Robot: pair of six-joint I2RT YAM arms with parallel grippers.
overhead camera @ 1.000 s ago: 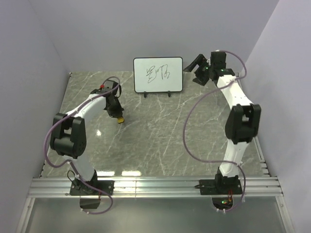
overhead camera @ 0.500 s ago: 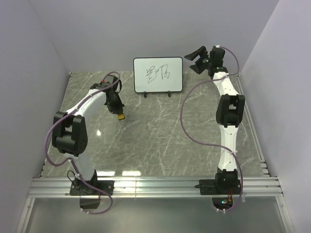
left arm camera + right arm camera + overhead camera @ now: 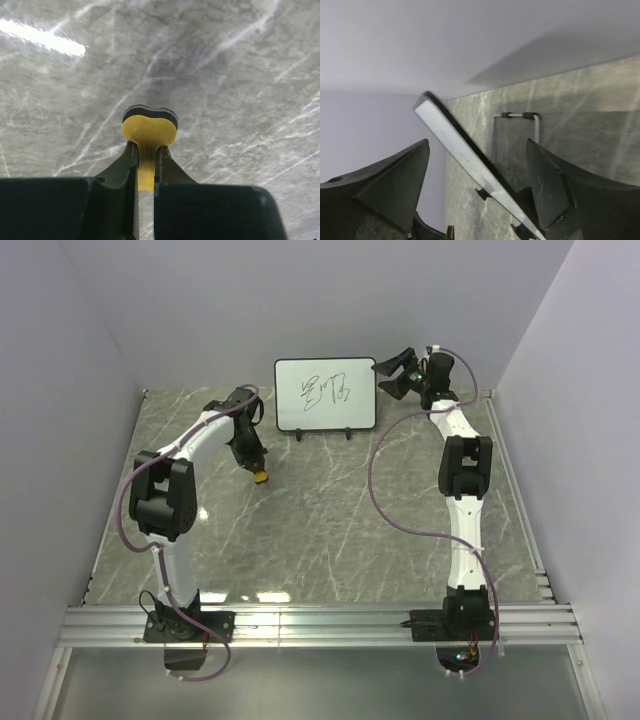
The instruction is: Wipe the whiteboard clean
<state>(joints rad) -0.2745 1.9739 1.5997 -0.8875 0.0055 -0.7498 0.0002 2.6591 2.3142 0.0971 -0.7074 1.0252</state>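
Scribbles on the whiteboard not wiped yet; left jaws clamped on eraser; right jaws apart around board's right edge

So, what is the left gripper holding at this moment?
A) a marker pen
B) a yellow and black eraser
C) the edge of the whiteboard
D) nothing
B: in the left wrist view the left gripper is shut on the yellow and black eraser, which sticks out past its fingertips.

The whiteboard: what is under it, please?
Under the whiteboard, two small black feet rest on the marble table. From above, the board covers the table behind them, so any further support is hidden.
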